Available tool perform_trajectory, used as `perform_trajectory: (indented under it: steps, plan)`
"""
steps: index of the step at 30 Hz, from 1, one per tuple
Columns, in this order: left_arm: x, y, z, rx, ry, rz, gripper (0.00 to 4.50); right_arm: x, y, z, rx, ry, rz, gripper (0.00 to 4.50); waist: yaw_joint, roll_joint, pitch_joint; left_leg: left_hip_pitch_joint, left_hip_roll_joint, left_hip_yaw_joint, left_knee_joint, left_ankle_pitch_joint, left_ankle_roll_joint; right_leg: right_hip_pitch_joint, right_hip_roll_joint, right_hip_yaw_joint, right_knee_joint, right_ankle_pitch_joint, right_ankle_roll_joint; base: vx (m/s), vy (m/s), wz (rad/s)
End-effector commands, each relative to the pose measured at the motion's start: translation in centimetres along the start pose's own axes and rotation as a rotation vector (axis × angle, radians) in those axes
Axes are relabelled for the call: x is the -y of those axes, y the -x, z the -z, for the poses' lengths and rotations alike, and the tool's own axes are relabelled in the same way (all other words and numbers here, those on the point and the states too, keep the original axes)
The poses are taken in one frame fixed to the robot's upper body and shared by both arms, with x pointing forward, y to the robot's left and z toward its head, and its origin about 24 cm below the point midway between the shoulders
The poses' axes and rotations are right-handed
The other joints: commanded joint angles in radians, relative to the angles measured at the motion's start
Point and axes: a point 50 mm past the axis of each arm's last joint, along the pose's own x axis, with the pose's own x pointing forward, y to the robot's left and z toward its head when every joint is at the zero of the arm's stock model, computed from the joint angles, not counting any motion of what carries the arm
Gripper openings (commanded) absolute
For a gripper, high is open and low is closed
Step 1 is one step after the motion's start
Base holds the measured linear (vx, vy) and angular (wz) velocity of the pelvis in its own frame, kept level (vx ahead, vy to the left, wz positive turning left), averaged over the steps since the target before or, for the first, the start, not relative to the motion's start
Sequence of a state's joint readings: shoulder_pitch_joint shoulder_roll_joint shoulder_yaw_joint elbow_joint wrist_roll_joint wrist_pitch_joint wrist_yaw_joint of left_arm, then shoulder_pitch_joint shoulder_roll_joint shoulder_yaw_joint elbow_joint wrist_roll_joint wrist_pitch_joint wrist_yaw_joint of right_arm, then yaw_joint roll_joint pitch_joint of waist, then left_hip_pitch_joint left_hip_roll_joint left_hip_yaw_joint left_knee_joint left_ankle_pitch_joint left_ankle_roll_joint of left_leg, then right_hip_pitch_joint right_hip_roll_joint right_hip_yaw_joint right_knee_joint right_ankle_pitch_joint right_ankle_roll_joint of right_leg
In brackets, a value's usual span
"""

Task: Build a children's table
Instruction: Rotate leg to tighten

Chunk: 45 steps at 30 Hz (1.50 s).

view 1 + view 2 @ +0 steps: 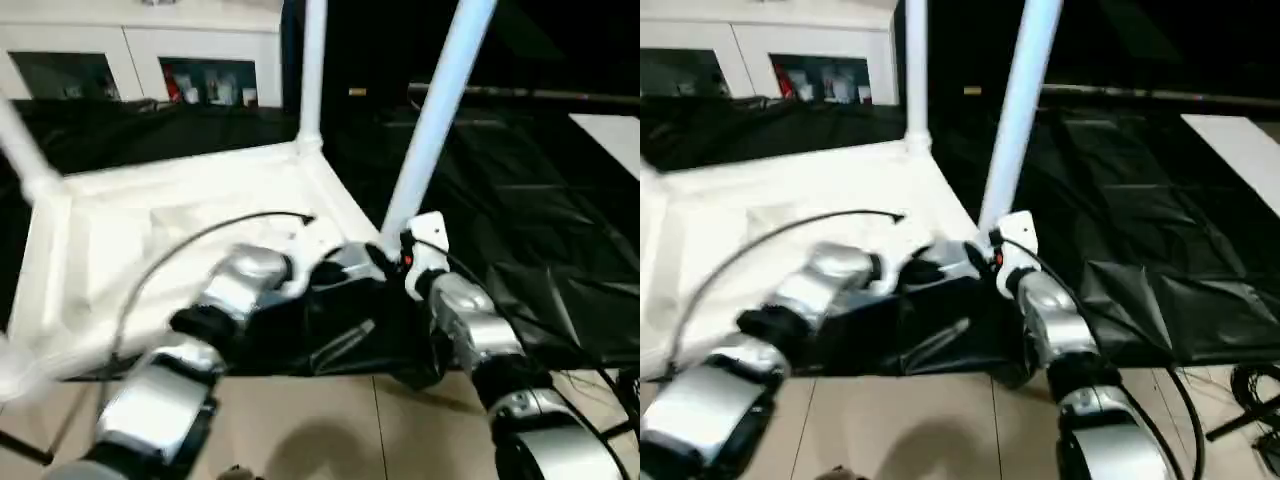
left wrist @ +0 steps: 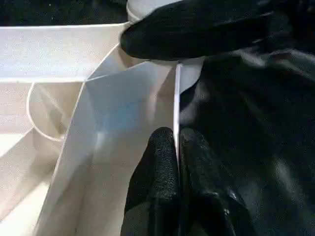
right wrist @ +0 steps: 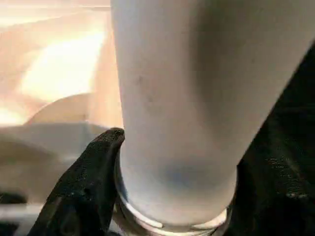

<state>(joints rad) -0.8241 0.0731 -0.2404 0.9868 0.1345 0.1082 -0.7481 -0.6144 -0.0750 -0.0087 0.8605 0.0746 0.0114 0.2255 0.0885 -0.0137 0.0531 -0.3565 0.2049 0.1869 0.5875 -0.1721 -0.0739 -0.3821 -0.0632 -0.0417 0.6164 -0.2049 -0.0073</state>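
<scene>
The children's table top [image 1: 150,200] lies upside down on a black sheet, ribbed underside up. A white leg [image 1: 440,110] rises tilted from its near right corner socket. My right gripper [image 1: 398,250] is shut around that leg's base, and one black finger [image 3: 88,182] presses against the tube [image 3: 182,98]. My left gripper [image 2: 176,135] is shut on the top's thin rim [image 2: 175,98] just beside that corner. Another leg [image 1: 313,70] stands in the far right corner, and a third [image 1: 25,160] rises at the far left.
The black sheet [image 1: 520,200] spreads to the right of the table top. A white cabinet [image 1: 140,40] with glass doors stands behind. Tan floor [image 1: 330,420] lies in front, with cables [image 1: 610,390] at the lower right. A black cable [image 1: 200,235] arcs over my left forearm.
</scene>
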Motion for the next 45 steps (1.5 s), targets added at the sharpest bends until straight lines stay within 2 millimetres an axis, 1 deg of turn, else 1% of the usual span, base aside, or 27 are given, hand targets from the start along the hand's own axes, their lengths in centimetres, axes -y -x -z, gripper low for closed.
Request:
perform_trajectory:
  steps: [1,3,4,5,7,9,11,12,13,14,15,16,17,19,21,22,23,24,27,29,32,35,36,38,39,44,45]
  plan:
    - [0.3,-0.5,1.1,-0.035,0.024,-0.057,0.00,-1.7,-0.3,1.4,-0.066,-0.011,-0.036,2.75,-0.007,-0.005,-0.049,0.019,0.022,-0.021,-0.082,-0.367,-0.014,0.016,-0.081,0.037,-0.112,-0.452,-0.142,0.000,0.000,0.00]
    - [0.5,-0.7,1.0,-0.047,-0.015,-0.041,0.00,-2.1,-0.5,1.1,-0.053,-0.010,-0.063,2.75,-0.004,-0.006,-0.053,0.014,0.022,-0.021,-0.085,-0.332,-0.001,0.020,-0.081,0.039,-0.112,-0.415,-0.136,0.000,0.000,0.00]
    - [0.5,-0.7,1.0,-0.054,-0.017,-0.040,0.00,-2.2,-0.5,1.0,-0.044,-0.021,-0.068,2.75,-0.004,-0.005,-0.051,0.015,0.024,-0.019,-0.086,-0.328,0.003,0.017,-0.080,0.040,-0.111,-0.393,-0.141,0.000,0.000,0.00]
    - [0.5,-0.7,1.1,-0.058,-0.017,-0.041,0.00,-2.2,-0.5,1.0,-0.038,-0.029,-0.070,3.10,-0.004,-0.005,-0.051,0.016,0.023,-0.018,-0.085,-0.331,0.003,0.016,-0.080,0.040,-0.112,-0.393,-0.144,0.000,0.000,0.00]
    - [0.4,-0.5,1.6,-0.081,-0.001,-0.021,0.00,-1.6,-0.3,0.4,0.008,-0.050,-0.079,3.47,-0.003,-0.008,-0.051,0.016,0.023,-0.017,-0.084,-0.333,0.008,0.018,-0.081,0.040,-0.111,-0.397,-0.149,0.000,0.000,0.00]
    - [0.2,-0.2,1.9,-0.091,0.006,-0.009,0.00,-1.2,-0.2,0.0,0.029,-0.029,-0.098,3.54,-0.003,-0.009,-0.051,0.012,0.023,-0.018,-0.086,-0.323,0.015,0.021,-0.082,0.039,-0.111,-0.400,-0.148,0.000,0.000,0.00]
    - [0.1,-0.1,2.1,-0.099,0.008,-0.002,0.00,-0.8,-0.1,-0.3,0.045,-0.017,-0.103,3.78,-0.002,-0.008,-0.051,0.012,0.024,-0.018,-0.086,-0.319,0.017,0.021,-0.081,0.038,-0.111,-0.404,-0.147,0.000,0.000,0.00]
    - [0.0,0.3,2.4,-0.107,0.011,0.023,0.00,-0.2,0.1,-0.7,0.059,0.002,-0.138,3.89,-0.002,-0.016,-0.050,0.014,0.024,-0.017,-0.085,-0.316,0.018,0.022,-0.080,0.038,-0.113,-0.404,-0.148,0.000,0.000,0.00]
    - [-0.2,0.9,2.8,-0.112,0.003,0.062,0.00,0.6,0.6,-1.3,0.057,0.057,-0.213,3.95,0.001,-0.021,-0.050,0.010,0.022,-0.017,-0.085,-0.304,0.030,0.025,-0.081,0.037,-0.111,-0.403,-0.147,0.000,0.000,0.00]
    - [-0.3,1.1,3.0,-0.116,-0.001,0.078,0.00,0.9,0.8,-1.5,0.057,0.086,-0.245,4.00,0.004,-0.018,-0.052,0.009,0.025,-0.017,-0.084,-0.294,0.032,0.027,-0.084,0.038,-0.110,-0.392,-0.146,0.000,0.000,0.00]
    - [-0.4,1.6,3.4,-0.127,-0.011,0.122,0.00,1.4,1.5,-1.9,0.053,0.165,-0.334,4.00,0.005,-0.023,-0.052,0.002,0.026,-0.017,-0.084,-0.264,0.047,0.031,-0.082,0.040,-0.104,-0.349,-0.143,0.000,0.000,0.00]
    - [-0.4,1.6,3.4,-0.127,-0.011,0.122,0.00,1.4,1.5,-1.9,0.053,0.165,-0.334,4.00,0.005,-0.023,-0.052,0.000,0.026,-0.017,-0.084,-0.252,0.049,0.033,-0.082,0.039,-0.101,-0.331,-0.147,0.000,0.000,0.00]
    - [-0.3,2.0,3.6,-0.117,-0.034,0.187,0.00,1.9,2.2,-2.2,0.049,0.193,-0.407,4.00,0.003,-0.026,-0.053,-0.002,0.025,-0.017,-0.083,-0.237,0.053,0.035,-0.081,0.037,-0.099,-0.315,-0.154,0.000,0.000,0.00]
    - [-0.2,2.4,3.8,-0.115,-0.040,0.232,0.00,2.2,2.8,-2.3,0.038,0.221,-0.471,4.00,0.005,-0.024,-0.057,0.000,0.027,-0.014,-0.079,-0.208,0.063,0.034,-0.081,0.039,-0.093,-0.253,-0.175,0.000,0.000,0.00]
    - [0.1,3.1,3.7,-0.079,-0.078,0.332,0.00,2.6,3.8,-2.4,0.017,0.265,-0.566,4.00,0.009,-0.027,-0.058,0.002,0.029,-0.011,-0.075,-0.191,0.075,0.036,-0.081,0.040,-0.087,-0.193,-0.198,0.064,-0.013,0.01]
    - [0.2,3.4,3.8,-0.075,-0.080,0.369,0.00,2.8,4.1,-2.4,0.007,0.272,-0.600,4.00,0.011,-0.030,-0.059,0.000,0.029,-0.010,-0.075,-0.173,0.080,0.040,-0.079,0.038,-0.082,-0.154,-0.211,0.063,-0.009,0.01]
    - [0.2,3.5,3.8,-0.075,-0.081,0.374,0.00,2.8,4.2,-2.3,0.006,0.273,-0.605,4.00,0.013,-0.029,-0.059,0.001,0.029,-0.009,-0.074,-0.166,0.083,0.039,-0.078,0.039,-0.080,-0.137,-0.216,0.050,-0.004,0.01]
    - [0.1,4.1,3.8,-0.087,-0.086,0.425,0.00,3.0,4.6,-2.2,-0.010,0.285,-0.661,4.00,0.019,-0.025,-0.063,0.003,0.032,-0.006,-0.071,-0.139,0.088,0.039,-0.076,0.038,-0.070,-0.080,-0.235,0.050,-0.004,0.01]
    - [0.1,4.8,3.7,-0.096,-0.113,0.470,0.00,2.9,5.0,-2.1,-0.034,0.293,-0.720,4.00,0.022,-0.024,-0.066,0.002,0.034,-0.004,-0.068,-0.110,0.095,0.040,-0.073,0.035,-0.058,0.009,-0.259,0.000,0.000,0.00]
    - [0.1,5.0,3.5,-0.081,-0.125,0.488,0.00,2.7,5.2,-2.0,-0.044,0.289,-0.756,4.00,0.026,-0.022,-0.067,0.004,0.035,-0.003,-0.067,-0.105,0.099,0.039,-0.074,0.034,-0.056,0.036,-0.270,0.000,0.000,0.00]
    - [0.2,5.3,3.4,-0.078,-0.124,0.507,0.00,2.4,5.5,-1.7,-0.068,0.293,-0.797,4.00,0.031,-0.024,-0.068,0.003,0.034,0.000,-0.064,-0.107,0.102,0.038,-0.073,0.035,-0.054,0.039,-0.270,0.000,0.000,0.00]
    - [0.1,5.5,3.4,-0.077,-0.127,0.506,0.00,2.3,5.8,-1.4,-0.092,0.304,-0.826,4.00,0.032,-0.025,-0.064,0.001,0.034,0.000,-0.066,-0.134,0.086,0.036,-0.076,0.035,-0.061,-0.020,-0.255,0.000,0.000,0.00]
    - [0.1,5.5,3.4,-0.076,-0.123,0.506,0.00,2.3,5.8,-1.3,-0.094,0.303,-0.828,3.83,0.031,-0.027,-0.064,0.000,0.033,0.000,-0.067,-0.140,0.079,0.037,-0.076,0.035,-0.062,-0.041,-0.248,0.000,0.000,0.00]
    - [0.1,5.6,3.4,-0.075,-0.121,0.504,0.00,2.3,5.9,-1.3,-0.093,0.298,-0.827,3.83,0.030,-0.027,-0.063,0.000,0.034,-0.001,-0.068,-0.145,0.072,0.036,-0.077,0.035,-0.064,-0.067,-0.241,0.000,0.000,0.00]
    - [0.0,5.6,3.4,-0.073,-0.118,0.495,0.00,2.4,5.9,-1.3,-0.094,0.295,-0.826,3.70,0.030,-0.029,-0.063,0.000,0.034,-0.001,-0.068,-0.144,0.070,0.036,-0.077,0.035,-0.064,-0.072,-0.235,0.000,0.000,0.00]
    - [-0.2,5.7,3.4,-0.072,-0.110,0.475,0.00,2.4,5.9,-1.2,-0.097,0.285,-0.823,3.33,0.030,-0.029,-0.066,0.000,0.033,-0.001,-0.065,-0.121,0.076,0.036,-0.076,0.036,-0.060,-0.036,-0.239,0.000,0.000,0.00]
    - [-0.2,5.7,3.4,-0.072,-0.109,0.475,0.00,2.3,6.0,-1.2,-0.098,0.283,-0.825,3.13,0.029,-0.030,-0.065,0.000,0.033,0.000,-0.065,-0.121,0.077,0.036,-0.076,0.035,-0.060,-0.032,-0.242,0.000,0.000,0.00]
